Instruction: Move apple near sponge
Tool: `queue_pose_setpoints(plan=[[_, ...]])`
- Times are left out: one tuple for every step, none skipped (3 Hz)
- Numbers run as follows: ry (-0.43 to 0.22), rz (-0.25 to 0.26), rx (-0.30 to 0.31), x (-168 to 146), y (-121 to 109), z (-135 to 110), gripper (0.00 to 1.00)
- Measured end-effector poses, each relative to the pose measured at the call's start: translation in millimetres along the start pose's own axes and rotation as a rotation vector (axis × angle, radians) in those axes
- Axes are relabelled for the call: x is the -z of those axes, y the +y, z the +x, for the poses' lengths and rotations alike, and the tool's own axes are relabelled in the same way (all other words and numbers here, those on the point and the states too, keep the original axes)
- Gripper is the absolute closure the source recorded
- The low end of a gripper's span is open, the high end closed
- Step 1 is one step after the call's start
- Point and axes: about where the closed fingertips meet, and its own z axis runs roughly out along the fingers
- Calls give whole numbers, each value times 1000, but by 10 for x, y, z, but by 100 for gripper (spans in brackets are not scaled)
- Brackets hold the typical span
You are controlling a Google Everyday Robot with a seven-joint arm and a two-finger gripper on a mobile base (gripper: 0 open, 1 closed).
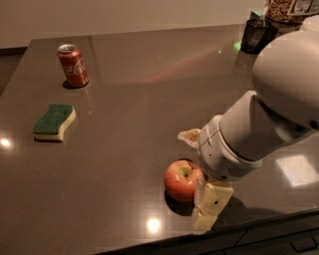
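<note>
The red-pink apple (181,179) sits on the dark table near its front edge, stem dimple up. My gripper (195,175) is open and low at the apple's right side. One pale finger (211,203) is at the apple's front right, close to or touching it. The other finger (190,137) is behind the apple and apart from it. The apple lies roughly between them and is not gripped. The sponge (54,121), green top over a yellow body, lies far to the left of the apple.
A red soda can (73,65) stands at the back left, behind the sponge. A dark cup (256,35) and a snack container (284,10) stand at the back right. The table's front edge (149,241) runs just below the apple. My bulky white arm (269,119) covers the right side.
</note>
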Motion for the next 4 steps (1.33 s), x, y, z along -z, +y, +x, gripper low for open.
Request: queue_pose_setpoints(plan=[[13,-1,8,-68,12,11,17],[25,3,6,-81,-8,34,40],[57,4,-21,-42,-85,41,64],[89,17,-79,32,-384,-62,94]])
